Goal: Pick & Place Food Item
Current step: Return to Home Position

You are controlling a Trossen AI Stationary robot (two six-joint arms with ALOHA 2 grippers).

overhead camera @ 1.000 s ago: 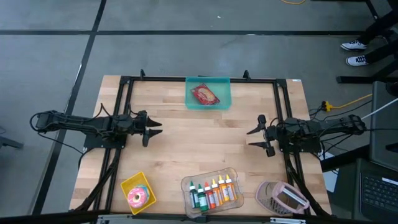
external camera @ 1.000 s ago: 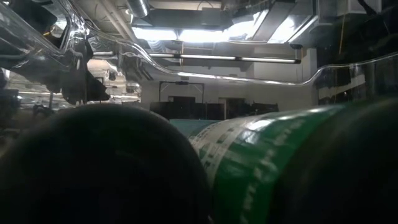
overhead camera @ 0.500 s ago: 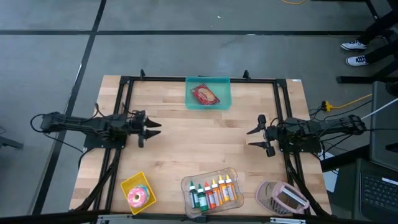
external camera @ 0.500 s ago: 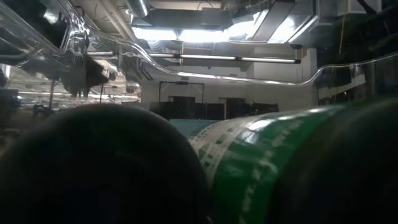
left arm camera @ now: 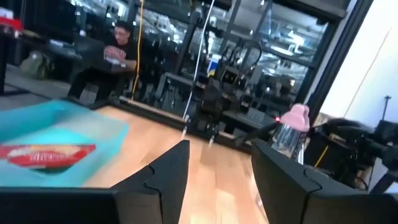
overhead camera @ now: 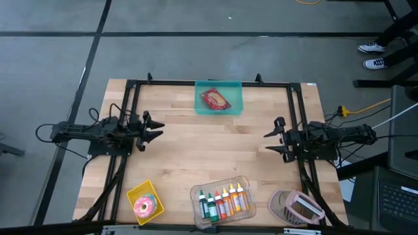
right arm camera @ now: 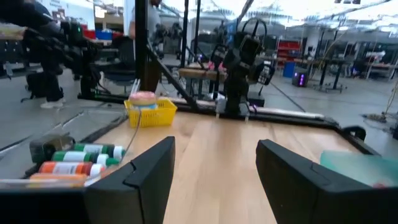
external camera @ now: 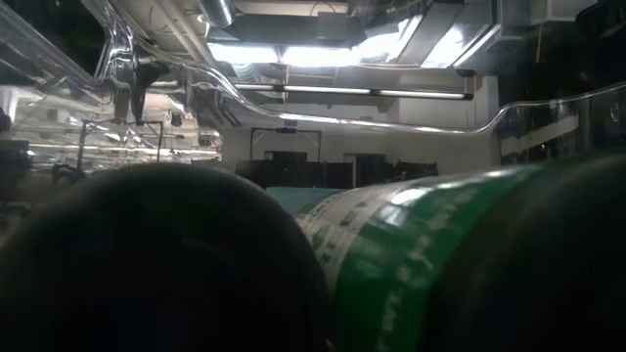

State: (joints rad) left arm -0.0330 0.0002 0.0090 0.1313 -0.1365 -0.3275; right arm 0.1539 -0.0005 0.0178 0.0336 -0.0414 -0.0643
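Jaws on both grippers stand spread, nothing between them. Left gripper [overhead camera: 151, 128] hangs over the left side of the table [overhead camera: 196, 156], right gripper [overhead camera: 269, 141] over the right side. They point at each other, well apart, clear of every item.

High view gives the full count:
- Six food coloring bottles [overhead camera: 221, 201] lie side by side in one transparent bin [overhead camera: 250, 196] at the near edge. Greens are at the left end, orange and yellow tones toward the right.
- One yellow basket [overhead camera: 138, 191] sits left of that bin, holding one pink-iced donut [overhead camera: 145, 207].
- One pink-rimmed container [overhead camera: 277, 196] sits right of it; can't tell the contents.
- One teal bin [overhead camera: 235, 108] stands at the far edge with one red packet [overhead camera: 215, 99] inside.
- Two shoes [overhead camera: 372, 47] are on the floor past the far right corner.

Low view shows none of this layout. A green-labelled bottle [external camera: 421, 254] and a dark rounded shape [external camera: 156, 264] fill it at close range, with ceiling lights above. The left gripper shows dimly at the upper left there.

Left wrist view confirms the gap between that arm's fingers [left arm camera: 165, 177]. It also adds two things the overhead misses: one seated person [left arm camera: 112, 53] beyond the table and one clear pink-capped bottle [left arm camera: 291, 127]. The teal bin and packet show too.

Right wrist view shows its own fingers [right arm camera: 143, 168] apart. Beyond them are the basket with the donut, part of the bottle row, and a corner of the teal bin.
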